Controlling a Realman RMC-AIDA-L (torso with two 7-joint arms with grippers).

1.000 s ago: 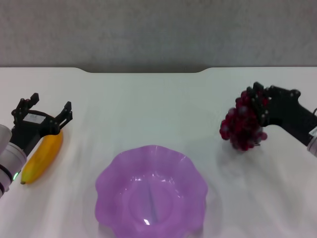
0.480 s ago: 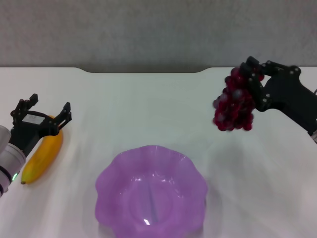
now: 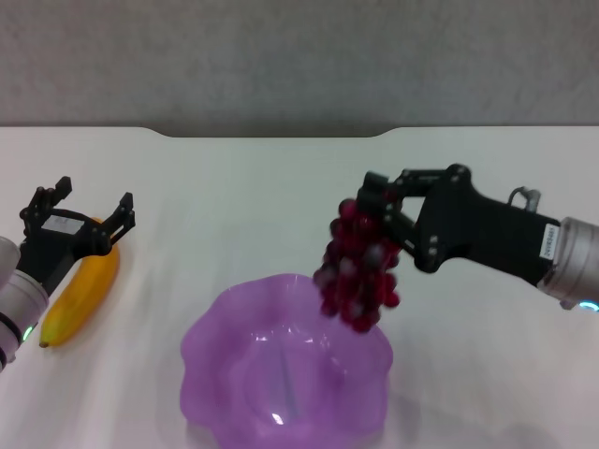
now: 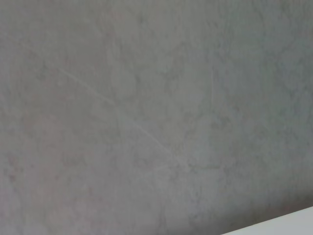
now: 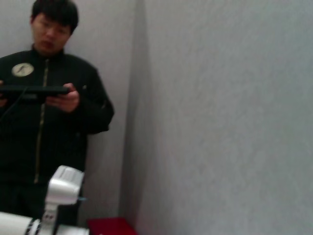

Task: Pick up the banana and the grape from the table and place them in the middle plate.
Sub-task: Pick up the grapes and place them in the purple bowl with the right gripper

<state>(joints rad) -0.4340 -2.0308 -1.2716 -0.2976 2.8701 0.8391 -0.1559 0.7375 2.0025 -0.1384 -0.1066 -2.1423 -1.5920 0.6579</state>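
Right gripper (image 3: 382, 208), clamped on dark red grape bunch (image 3: 356, 271), swung over translucent purple scalloped plate (image 3: 281, 369); next: lower, release.

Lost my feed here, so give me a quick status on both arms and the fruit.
Right gripper shut on the grape, hanging over the middle plate. Left gripper open above the banana, which lies on the table. Nothing blocking.

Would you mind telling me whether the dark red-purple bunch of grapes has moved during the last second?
Yes. The grape bunch, held in the right gripper, travelled leftward and now hangs over the translucent purple scalloped plate's far rim.
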